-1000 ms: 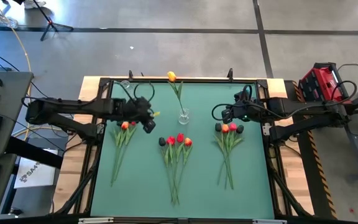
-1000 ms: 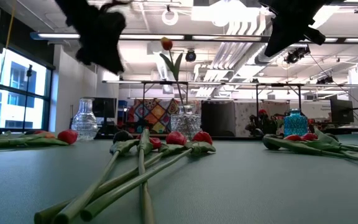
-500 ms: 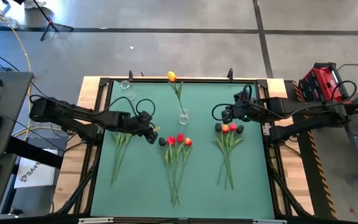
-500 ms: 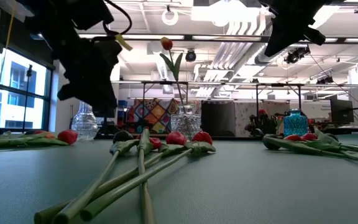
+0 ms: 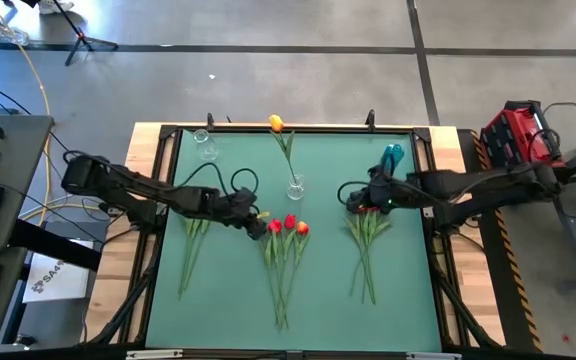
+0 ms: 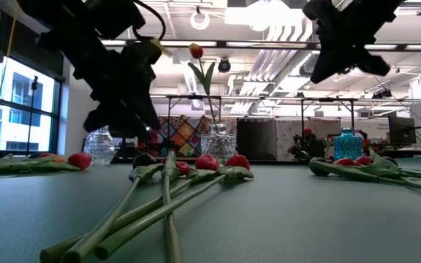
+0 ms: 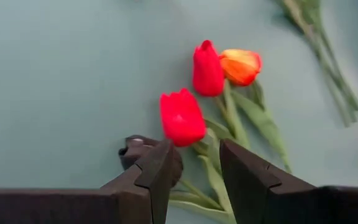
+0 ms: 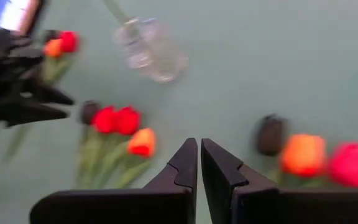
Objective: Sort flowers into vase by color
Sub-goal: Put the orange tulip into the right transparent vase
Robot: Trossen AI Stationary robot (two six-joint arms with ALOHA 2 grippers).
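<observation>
Left gripper [image 7: 194,165]: dark two-finger jaws part open, empty, just short of the middle bunch's heads at frame centre of the high view.
Nearest target: dark near-black tulip head [image 7: 134,149], under the left-hand finger; bright red tulip head [image 7: 182,117] straight beyond the finger gap.
Middle bunch of long green-stemmed tulips [image 5: 283,262]: long axis running down-frame, heads toward the vase.
Small clear glass vase [image 5: 295,187]: just past the heads, holding one orange-yellow tulip [image 5: 276,123].
Right gripper [image 8: 199,163]: shut, empty, over the right-hand tulip bunch [image 5: 367,240].
Nearer arm: left.
Writing: none legible on the table.
</observation>
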